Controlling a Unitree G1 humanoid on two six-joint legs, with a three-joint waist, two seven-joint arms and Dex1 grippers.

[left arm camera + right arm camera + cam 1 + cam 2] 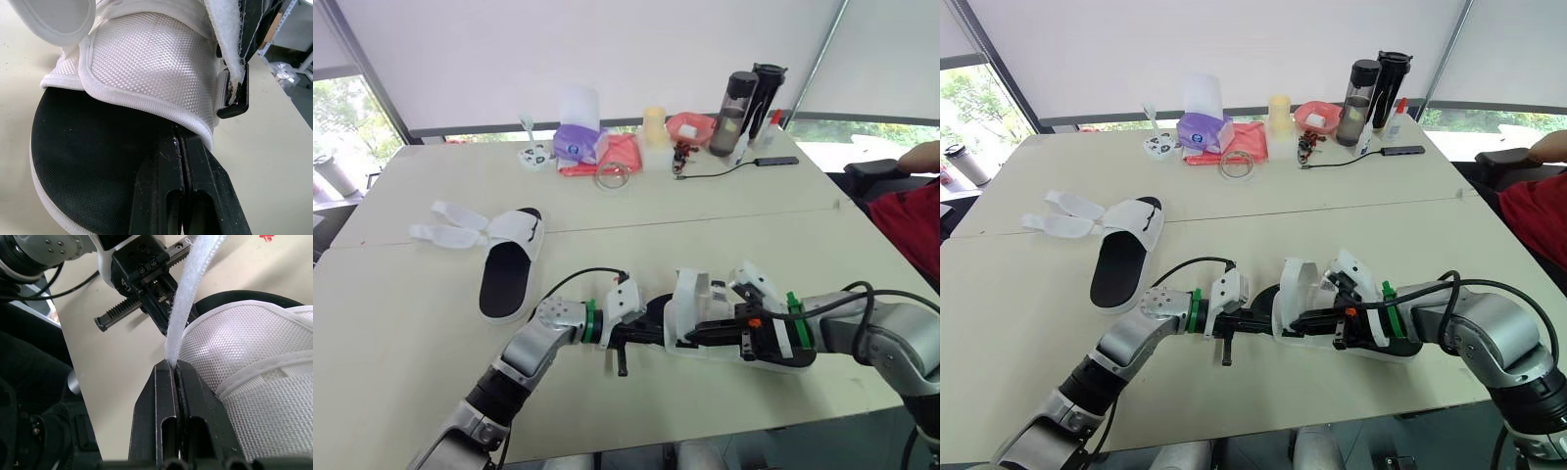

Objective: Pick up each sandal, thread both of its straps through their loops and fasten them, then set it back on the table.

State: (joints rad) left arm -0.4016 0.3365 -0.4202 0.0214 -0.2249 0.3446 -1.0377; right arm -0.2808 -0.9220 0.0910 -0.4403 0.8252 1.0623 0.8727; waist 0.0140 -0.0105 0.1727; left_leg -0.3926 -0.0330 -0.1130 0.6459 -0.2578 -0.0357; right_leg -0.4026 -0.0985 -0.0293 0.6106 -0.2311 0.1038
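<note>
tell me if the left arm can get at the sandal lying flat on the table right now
Likely not yet: the left end effector is shut on the near sandal. The way itself looks free: bare table lies between it and the flat sandal on its left.

The person (pixel 918 206) is cut off at the picture's edge. The right arm (pixel 871 328) covers part of the near sandal (pixel 690 299).

- The bare tabletop (pixel 724 220) is open across its middle and toward the right edge.
- Bottles (pixel 744 103), a cup (pixel 654 127), a tissue pack (pixel 576 143) and a cable (pixel 720 173) crowd the far edge.
- An open sandal (pixel 509 266) lies near the left edge.
- The held sandal (pixel 690 294), pinched in the jaws of the left gripper (pixel 658 336) and right gripper (pixel 693 335), blocks the middle of the near edge.
- A person's arm (pixel 918 157) reaches in at the right edge.
</note>
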